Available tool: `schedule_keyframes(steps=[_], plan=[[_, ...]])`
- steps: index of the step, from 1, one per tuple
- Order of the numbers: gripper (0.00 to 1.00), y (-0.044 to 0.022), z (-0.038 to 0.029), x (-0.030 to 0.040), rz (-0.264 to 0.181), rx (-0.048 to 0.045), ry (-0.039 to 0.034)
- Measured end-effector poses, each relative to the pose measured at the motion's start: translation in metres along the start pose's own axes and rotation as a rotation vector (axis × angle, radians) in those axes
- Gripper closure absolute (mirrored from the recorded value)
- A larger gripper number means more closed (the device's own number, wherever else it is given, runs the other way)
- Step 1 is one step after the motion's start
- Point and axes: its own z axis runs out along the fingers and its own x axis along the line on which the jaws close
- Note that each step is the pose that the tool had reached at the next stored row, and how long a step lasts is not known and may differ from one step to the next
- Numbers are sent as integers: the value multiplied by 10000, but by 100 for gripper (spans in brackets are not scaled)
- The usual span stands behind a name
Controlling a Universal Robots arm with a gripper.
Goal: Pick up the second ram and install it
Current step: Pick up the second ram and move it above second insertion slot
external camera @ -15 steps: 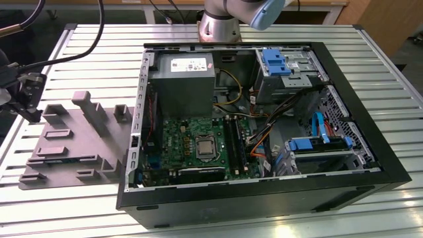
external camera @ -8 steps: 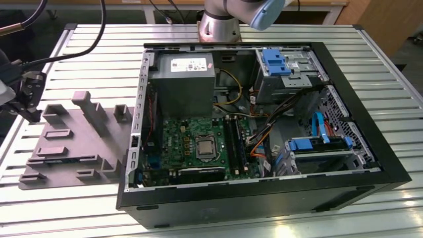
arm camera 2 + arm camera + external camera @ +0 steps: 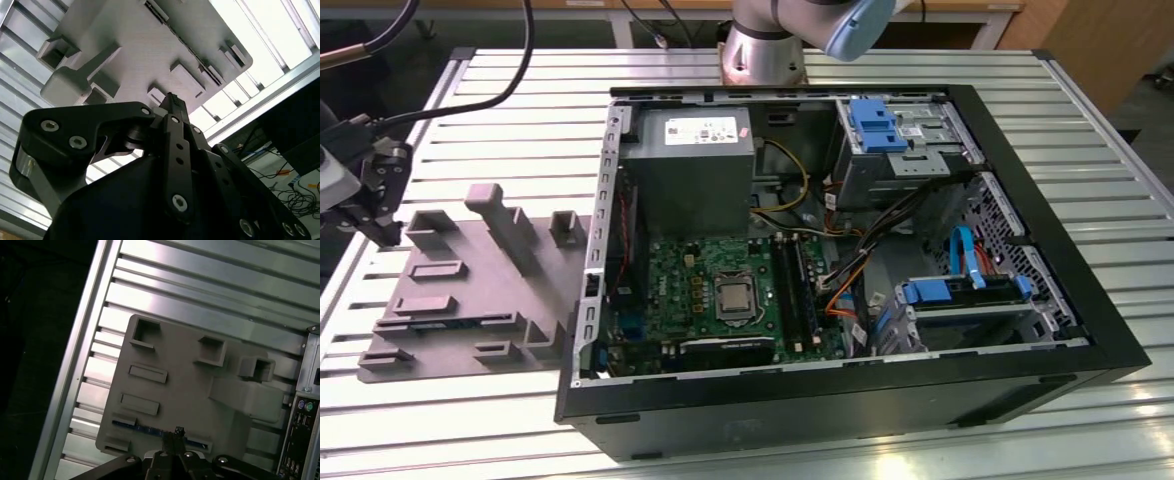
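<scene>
The second ram [image 3: 145,427] [image 3: 454,322] lies in a long slot of the grey tray [image 3: 480,290], on its narrow edge. It runs along the tray's edge that is nearest in the exterior view, and in the first wrist view it shows as a thin dark-blue strip. Nothing touches it.

The gripper [image 3: 383,235] hangs over the tray, approx. above the side that is on the exterior view's left, w/ its fingers pointing down. In both wrist views the two fingers [image 3: 171,440] are pressed together and there is nothing between them. In the first wrist view the tip lines up w/ the middle of the ram, but it is apart from it, above. It hangs approx. 14 cm above the table top.

The tray sits near the table's [image 3: 480,90] edge on the exterior view's left. It touches the open PC case [image 3: 1067,330], or is just beside it. The case takes the middle of the table and lies on its side, so the motherboard [image 3: 680,270] faces up. The memory slots [image 3: 794,285] are dark. Whether a stick is in one of them I cannot tell.

The arm's base [image 3: 767,45] stands at the table's far edge, behind the case.
</scene>
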Motion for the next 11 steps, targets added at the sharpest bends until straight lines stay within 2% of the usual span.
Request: schedule_keyframes(steps=[11], plan=[[89,1,0,3,-1024,-29,46]])
